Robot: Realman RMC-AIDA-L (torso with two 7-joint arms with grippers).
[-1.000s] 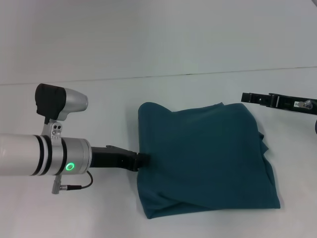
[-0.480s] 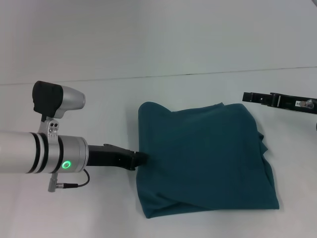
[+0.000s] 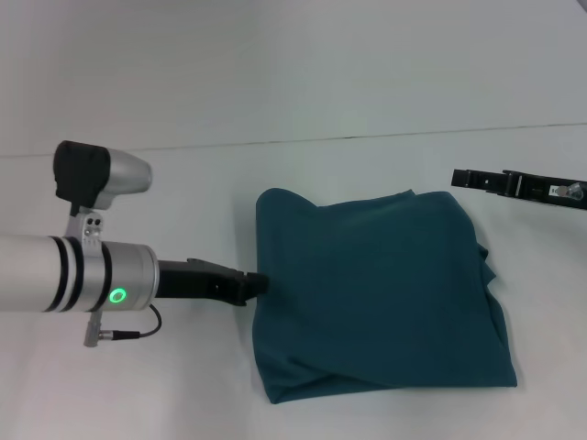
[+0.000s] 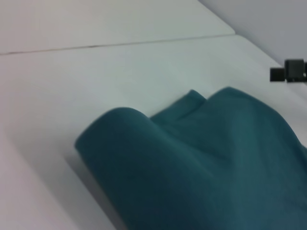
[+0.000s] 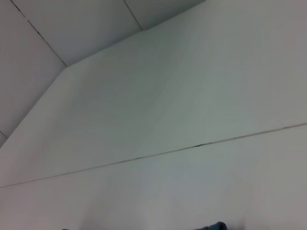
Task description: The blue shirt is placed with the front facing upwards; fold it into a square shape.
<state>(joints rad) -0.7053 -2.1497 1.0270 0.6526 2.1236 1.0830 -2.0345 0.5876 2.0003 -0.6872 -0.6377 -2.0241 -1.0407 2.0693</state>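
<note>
- Lying folded on the white table (image 3: 183, 385): the blue shirt (image 3: 376, 293), a rough square of plain teal cloth, no print or collar visible on the upper face.
- Rounded fold along its left edge, seen close up as a soft roll in the left wrist view (image 4: 192, 163); corner nearest the robot on the left curled, with a loose flap tucked under.
- Right edge rumpled, layers not flush.
- Left gripper (image 3: 259, 284) low over the table, tip right at the shirt's left edge, about halfway along it; black fingers look drawn together, gripping no cloth that can be seen, though touching or just apart cannot be told.
- Green light lit on the left arm's silver wrist.
- Right gripper (image 3: 470, 178) off to the far right, above the table beyond the shirt's far right corner, well apart from the cloth; open or together cannot be told.
- Only a sliver of teal (image 5: 213, 226) at the edge of the right wrist view, rest bare table and wall.
</note>
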